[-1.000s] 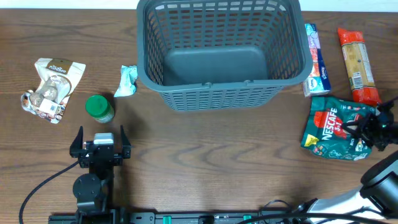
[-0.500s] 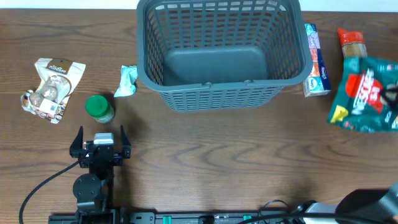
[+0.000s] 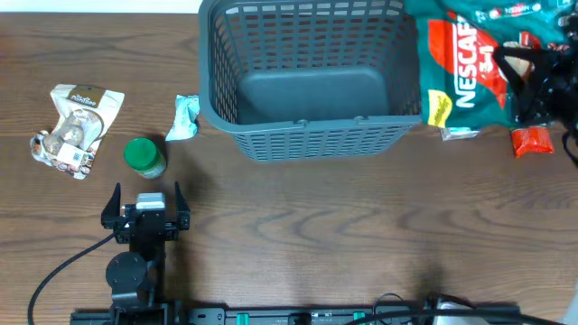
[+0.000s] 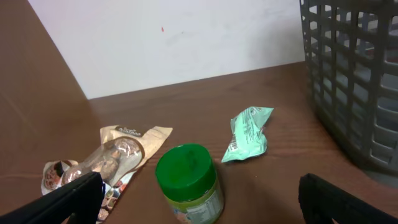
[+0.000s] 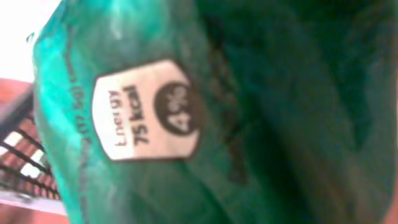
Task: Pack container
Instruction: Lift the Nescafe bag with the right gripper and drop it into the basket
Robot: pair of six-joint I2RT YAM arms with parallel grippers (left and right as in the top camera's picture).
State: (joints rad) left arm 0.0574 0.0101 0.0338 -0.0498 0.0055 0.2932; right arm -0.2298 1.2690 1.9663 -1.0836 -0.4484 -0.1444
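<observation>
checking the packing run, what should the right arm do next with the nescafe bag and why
Probably carry it a little to the left. The right gripper holds the green Nescafe bag raised over the right rim of the container, partly outside it. Centring it over the bare grey base before release should let it drop in cleanly.

Green-lidded jar point(image 4: 186, 180) nearest, mint packet point(image 4: 247, 132) beyond, snack pouch point(image 4: 112, 158) left, grey container point(image 4: 354, 74) far right
</observation>
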